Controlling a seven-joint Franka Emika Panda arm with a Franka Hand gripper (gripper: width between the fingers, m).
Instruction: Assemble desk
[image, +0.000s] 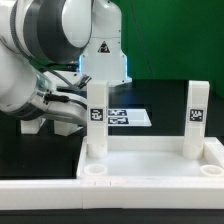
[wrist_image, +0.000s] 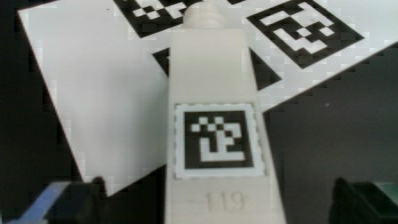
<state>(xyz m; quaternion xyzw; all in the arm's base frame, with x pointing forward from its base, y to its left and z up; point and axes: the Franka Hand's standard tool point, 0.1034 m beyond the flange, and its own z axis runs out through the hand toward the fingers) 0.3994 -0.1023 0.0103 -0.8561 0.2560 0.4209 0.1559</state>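
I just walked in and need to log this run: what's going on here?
The robot arm is assembling a desk. Its open gripper straddles a loose white leg lying on the black desk, on the exterior view's left of the tabletop, jaws clear of it. A second leg stands upright on the right. Two nearer round sockets look empty.

A matte black desk (image: 160, 100) carries everything. A thin flat white marker board (image: 128, 117) with black-and-white tags lies flat on it toward the back. Nearer the exterior camera rests a large white plastic rectangular tabletop (image: 150, 181) with a raised rim. A long white bar (image: 40, 195) lies along the tabletop's near side.
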